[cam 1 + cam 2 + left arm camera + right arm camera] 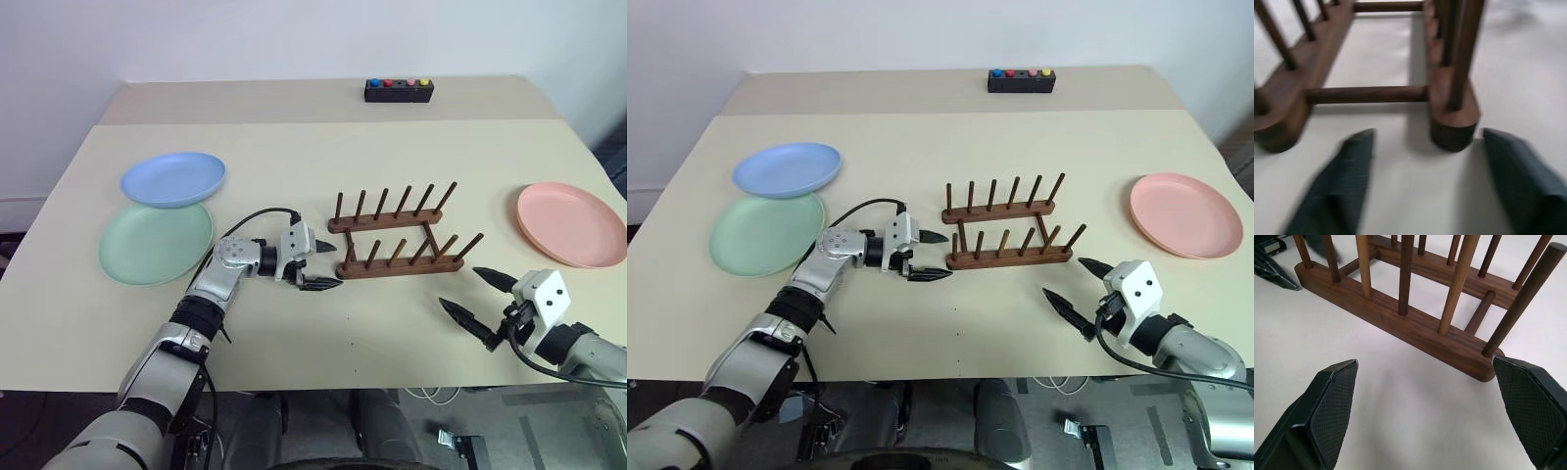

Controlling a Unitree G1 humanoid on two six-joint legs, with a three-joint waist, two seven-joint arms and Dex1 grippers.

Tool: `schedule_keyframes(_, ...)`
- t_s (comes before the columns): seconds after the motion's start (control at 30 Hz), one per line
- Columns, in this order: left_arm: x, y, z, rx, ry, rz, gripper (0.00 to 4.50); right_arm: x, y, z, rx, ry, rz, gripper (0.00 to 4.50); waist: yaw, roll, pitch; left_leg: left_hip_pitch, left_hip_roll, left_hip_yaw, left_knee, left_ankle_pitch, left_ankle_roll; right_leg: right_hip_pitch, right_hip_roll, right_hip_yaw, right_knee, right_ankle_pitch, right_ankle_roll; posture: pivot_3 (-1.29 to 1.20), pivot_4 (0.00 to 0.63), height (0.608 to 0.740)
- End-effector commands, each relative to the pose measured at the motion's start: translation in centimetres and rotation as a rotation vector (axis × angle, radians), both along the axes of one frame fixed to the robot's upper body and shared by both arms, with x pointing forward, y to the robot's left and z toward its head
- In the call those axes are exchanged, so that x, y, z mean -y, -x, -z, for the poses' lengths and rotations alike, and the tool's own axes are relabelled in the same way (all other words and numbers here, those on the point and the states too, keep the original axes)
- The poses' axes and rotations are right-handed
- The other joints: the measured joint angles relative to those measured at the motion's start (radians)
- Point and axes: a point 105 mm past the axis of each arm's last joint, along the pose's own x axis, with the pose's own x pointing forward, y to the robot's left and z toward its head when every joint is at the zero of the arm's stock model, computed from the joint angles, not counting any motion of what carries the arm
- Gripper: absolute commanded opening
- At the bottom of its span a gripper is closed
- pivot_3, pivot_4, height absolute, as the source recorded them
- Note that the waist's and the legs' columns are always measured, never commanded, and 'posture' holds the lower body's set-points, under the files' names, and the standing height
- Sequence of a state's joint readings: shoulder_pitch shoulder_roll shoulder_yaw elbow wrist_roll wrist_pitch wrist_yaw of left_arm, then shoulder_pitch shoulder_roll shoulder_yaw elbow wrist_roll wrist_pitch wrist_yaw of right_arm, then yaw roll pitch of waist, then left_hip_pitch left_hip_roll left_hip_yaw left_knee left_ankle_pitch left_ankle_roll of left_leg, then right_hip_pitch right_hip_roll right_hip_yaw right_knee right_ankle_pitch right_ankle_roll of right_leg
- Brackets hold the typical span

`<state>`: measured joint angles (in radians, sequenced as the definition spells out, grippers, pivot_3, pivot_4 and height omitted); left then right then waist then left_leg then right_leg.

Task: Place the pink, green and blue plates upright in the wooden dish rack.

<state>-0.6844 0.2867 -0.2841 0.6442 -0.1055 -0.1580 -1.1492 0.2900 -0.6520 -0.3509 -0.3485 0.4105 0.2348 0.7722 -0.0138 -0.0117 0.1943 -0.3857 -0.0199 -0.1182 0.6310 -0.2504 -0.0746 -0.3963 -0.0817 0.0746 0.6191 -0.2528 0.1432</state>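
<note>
The wooden rack stands empty at the middle of the table, none of the three plates yet slotted between its pegs. The blue plate overlaps the rim of the green plate at the robot's left, while the pink plate lies flat well off to its right. The left gripper hovers at the rack's near left end, fingers spread and holding nothing; the right gripper waits near the rack's right end, likewise spread and empty. By all appearances, every placement remains ahead.
</note>
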Motion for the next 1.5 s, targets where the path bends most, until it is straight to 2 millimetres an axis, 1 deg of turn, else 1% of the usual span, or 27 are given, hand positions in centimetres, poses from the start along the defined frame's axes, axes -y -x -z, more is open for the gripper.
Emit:
schedule_keyframes(0.03, -0.5, -0.4, -0.8, 0.037, 0.013, -0.026, 4.05, -0.3, -0.1, -1.0, 0.04, 0.004, -0.011, 4.5, 0.0, 0.0, 0.0, 0.0, 0.0, 0.0, 0.0, 0.0, 0.0, 0.0, 0.0, 0.0, 0.0, 0.0, 0.0, 0.0, 0.15, 0.74)
schedule_keyframes(0.07, -0.7, -0.5, -1.0, 0.035, 0.024, -0.039, 4.05, -0.2, -0.2, -0.9, 0.034, 0.006, -0.005, 4.5, 0.0, 0.0, 0.0, 0.0, 0.0, 0.0, 0.0, 0.0, 0.0, 0.0, 0.0, 0.0, 0.0, 0.0, 0.0, 0.0, 0.15, 0.74)
schedule_keyframes(0.1, -0.8, -0.5, -1.3, 0.031, 0.044, -0.052, 4.11, 0.0, -0.4, -0.6, 0.022, 0.021, 0.007, 4.25, -0.001, 0.0, 0.0, 0.0, 0.0, 0.0, 0.0, 0.0, 0.0, 0.0, 0.0, 0.0, 0.0, 0.0, 0.0, 0.0, 0.15, 0.74)
schedule_keyframes(0.17, -1.2, -0.2, -1.7, 0.022, 0.065, -0.061, 3.55, 0.3, -0.5, 0.1, -0.009, 0.041, 0.02, 3.68, -0.003, 0.0, 0.0, 0.0, 0.0, 0.0, 0.0, 0.0, 0.0, 0.0, 0.0, 0.0, 0.001, 0.0, 0.0, 0.0, 0.15, 0.74)
schedule_keyframes(0.2, -1.3, 0.0, -1.8, 0.02, 0.067, -0.061, 3.26, 0.3, -0.5, 0.3, -0.021, 0.047, 0.019, 3.23, -0.003, 0.0, 0.0, 0.0, 0.0, 0.0, 0.0, 0.0, 0.0, 0.0, 0.0, 0.0, 0.001, 0.0, 0.0, 0.0, 0.15, 0.74)
schedule_keyframes(0.23, -1.4, 0.3, -1.8, 0.011, 0.068, -0.057, 2.71, 0.3, -0.5, 0.4, -0.027, 0.053, 0.019, 2.65, -0.001, 0.0, 0.0, 0.0, 0.0, 0.0, 0.0, 0.0, 0.0, -0.001, 0.0, 0.0, 0.001, 0.0, 0.0, 0.0, 0.15, 0.74)
schedule_keyframes(0.27, -1.6, 0.7, -1.8, -0.001, 0.071, -0.051, 2.26, 0.3, -0.5, 0.6, -0.029, 0.061, 0.023, 2.24, -0.001, 0.0, 0.0, 0.0, 0.0, 0.0, 0.0, 0.0, 0.0, -0.001, 0.0, 0.0, 0.001, 0.0, 0.0, 0.0, 0.15, 0.74)
schedule_keyframes(0.3, -1.7, 1.2, -1.8, -0.014, 0.073, -0.047, 1.76, 0.3, -0.6, 0.7, -0.029, 0.068, 0.025, 1.69, -0.002, 0.0, 0.0, 0.0, 0.0, 0.0, 0.0, 0.0, 0.0, -0.001, 0.0, 0.0, 0.001, 0.0, 0.0, 0.0, 0.15, 0.74)
schedule_keyframes(0.4, -1.9, 3.3, -1.0, -0.078, 0.049, -0.006, 0.19, 0.5, -1.1, 1.1, -0.027, 0.104, 0.042, 0.12, -0.004, 0.0, 0.0, 0.0, 0.0, 0.0, 0.0, 0.0, 0.0, -0.001, 0.0, 0.0, 0.001, 0.0, 0.0, 0.0, 0.15, 0.74)
schedule_keyframes(0.43, -2.0, 3.9, -0.6, -0.097, 0.023, -0.002, 0.09, 0.6, -1.4, 1.2, -0.024, 0.117, 0.053, 0.05, -0.003, 0.0, 0.0, 0.0, 0.0, 0.0, 0.0, 0.0, 0.0, -0.001, 0.0, 0.0, 0.001, 0.0, 0.0, 0.0, 0.15, 0.74)
schedule_keyframes(0.5, -1.9, 4.5, -0.3, -0.115, 0.002, -0.003, 0.09, 0.8, -1.8, 1.4, -0.025, 0.138, 0.066, 0.05, -0.001, 0.0, 0.0, 0.0, 0.0, 0.0, 0.0, 0.0, 0.0, -0.001, 0.0, 0.0, 0.002, 0.0, 0.0, 0.0, 0.15, 0.74)
schedule_keyframes(0.6, -1.0, 5.5, -0.7, -0.132, 0.024, 0.019, 0.09, 1.2, -2.4, 2.0, -0.039, 0.174, 0.08, 0.05, 0.002, 0.0, 0.0, 0.0, 0.0, 0.0, 0.001, 0.0, 0.0, 0.0, 0.0, 0.0, 0.002, 0.0, -0.001, 0.0, 0.15, 0.74)
schedule_keyframes(0.7, 0.2, 5.9, -0.8, -0.118, 0.035, 0.027, 0.09, 1.5, -3.0, 2.3, -0.03, 0.2, 0.097, 0.05, 0.001, 0.0, 0.0, 0.0, 0.0, 0.0, 0.001, 0.0, 0.0, 0.0, 0.0, 0.0, 0.001, 0.0, -0.001, 0.0, 0.15, 0.74)
schedule_keyframes(0.83, 1.2, 5.1, -0.2, -0.074, 0.025, -0.031, 0.09, 1.7, -4.1, 2.6, -0.015, 0.233, 0.119, 0.05, -0.001, 0.0, 0.0, 0.0, 0.0, 0.0, 0.001, 0.0, 0.0, 0.0, 0.0, 0.0, 0.002, 0.0, -0.001, 0.0, 0.15, 0.74)
schedule_keyframes(0.97, 1.4, 3.8, -0.3, -0.04, 0.063, -0.121, 0.09, 1.0, -5.0, 2.6, 0.008, 0.234, 0.102, 0.05, -0.004, 0.0, 0.0, 0.001, 0.0, 0.0, 0.001, 0.0, 0.0, 0.0, 0.0, 0.0, 0.002, 0.0, -0.001, 0.0, 0.15, 0.74)
schedule_keyframes(1.03, 1.3, 2.9, -0.1, -0.03, 0.069, -0.178, 0.09, 0.6, -5.5, 2.6, 0.023, 0.235, 0.093, 0.05, -0.003, 0.0, 0.0, 0.001, 0.0, 0.0, 0.001, 0.0, 0.0, 0.0, 0.0, 0.0, 0.002, 0.0, -0.001, 0.0, 0.15, 0.74)
schedule_keyframes(1.13, 1.1, 2.3, 0.0, -0.016, 0.084, -0.218, 0.09, 0.3, -6.1, 2.4, 0.048, 0.235, 0.099, 0.05, -0.004, 0.0, -0.001, 0.002, 0.0, 0.0, 0.001, 0.0, 0.0, 0.001, 0.0, 0.0, 0.002, 0.001, -0.001, 0.0, 0.15, 0.74)
schedule_keyframes(1.27, 0.6, 1.0, 0.0, 0.02, 0.099, -0.306, 0.09, -0.4, -6.9, 2.0, 0.078, 0.227, 0.091, 0.05, -0.003, 0.0, -0.001, 0.002, 0.0, 0.0, 0.001, 0.0, 0.0, 0.001, 0.0, 0.0, 0.002, 0.001, -0.001, 0.0, 0.15, 0.74)
schedule_keyframes(1.5, -0.1, -0.3, -0.4, 0.045, 0.119, -0.38, 0.09, -0.5, -7.9, 1.7, 0.103, 0.232, 0.099, 0.05, -0.003, 0.0, -0.001, 0.003, 0.0, 0.0, 0.001, 0.0, 0.0, 0.001, 0.0, 0.0, 0.002, 0.001, -0.001, 0.0, 0.15, 0.74)
